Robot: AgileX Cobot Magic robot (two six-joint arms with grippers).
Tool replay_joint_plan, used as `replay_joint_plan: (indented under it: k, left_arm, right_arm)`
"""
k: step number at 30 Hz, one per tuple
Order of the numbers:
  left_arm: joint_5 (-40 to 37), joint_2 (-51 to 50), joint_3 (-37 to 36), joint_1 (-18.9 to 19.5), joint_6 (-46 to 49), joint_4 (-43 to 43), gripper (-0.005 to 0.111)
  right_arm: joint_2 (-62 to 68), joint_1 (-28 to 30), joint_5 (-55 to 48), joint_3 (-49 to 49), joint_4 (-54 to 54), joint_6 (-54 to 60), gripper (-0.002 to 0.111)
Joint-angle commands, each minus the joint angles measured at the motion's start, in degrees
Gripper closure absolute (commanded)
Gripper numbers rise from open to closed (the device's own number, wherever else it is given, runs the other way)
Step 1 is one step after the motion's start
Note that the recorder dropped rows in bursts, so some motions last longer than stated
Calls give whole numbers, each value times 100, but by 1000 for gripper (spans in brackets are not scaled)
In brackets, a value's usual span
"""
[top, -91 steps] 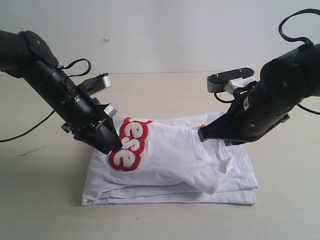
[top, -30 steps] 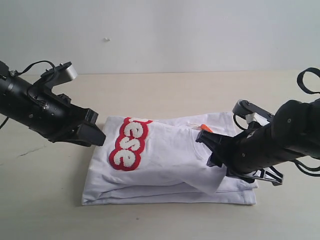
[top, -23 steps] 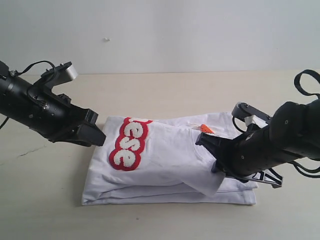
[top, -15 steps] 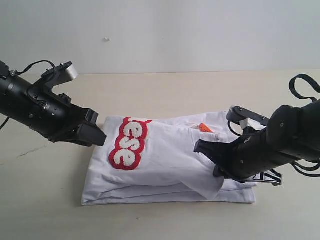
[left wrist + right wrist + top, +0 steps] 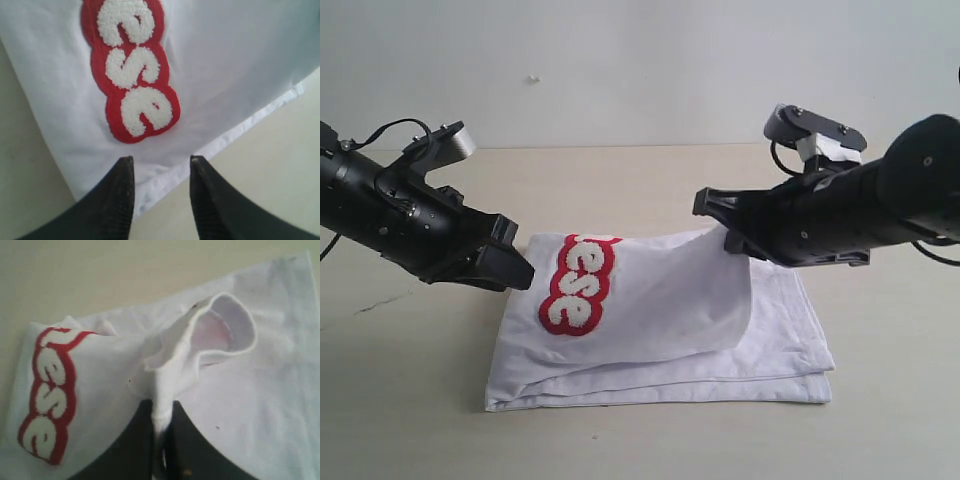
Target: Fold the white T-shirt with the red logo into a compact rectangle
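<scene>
The white T-shirt (image 5: 660, 330) lies folded in layers on the table, with the red logo (image 5: 575, 285) on its left part. My left gripper (image 5: 518, 272) hovers open just off the shirt's left edge. In the left wrist view its gripper (image 5: 161, 160) stands over the hem, nothing between its fingers, and the logo (image 5: 132, 75) lies beyond. My right gripper (image 5: 732, 238) is shut on a pinched fold of the top layer and holds it raised at the back right. In the right wrist view that gripper (image 5: 161, 412) clamps the fold below a ribbed opening (image 5: 220, 325); the logo (image 5: 47, 400) is alongside.
The beige table (image 5: 650, 180) runs back to a pale wall. Bare tabletop (image 5: 400, 400) shows in front of and on both sides of the shirt. A black cable (image 5: 370, 265) trails from the left arm.
My right gripper has risen from low on the shirt's right side, lifting the pinched top layer up and back. The left arm, withdrawn from the logo earlier, has stayed still over the last second.
</scene>
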State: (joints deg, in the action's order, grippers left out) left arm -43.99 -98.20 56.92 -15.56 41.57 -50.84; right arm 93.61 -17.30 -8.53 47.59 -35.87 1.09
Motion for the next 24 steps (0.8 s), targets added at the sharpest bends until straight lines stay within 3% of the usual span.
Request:
replay_joint_plan:
  k: [1,10,16,24]
  left_arm:
    - [-60,10,-9,14,37,-64,69]
    - [-179,10,-9,14,37,-63,69]
    - [-676,10,-22,14,218,-63,69]
    - [-470,-536,-191,14,642,-430,69]
  right_arm:
    - [-48,0,-257,333,67,229,108]
    - [127,0,-564,365,433,229,108]
    - [381,0,-343,365,1000,-198,108]
    - [-72,0,-40,365,1012,-195,108]
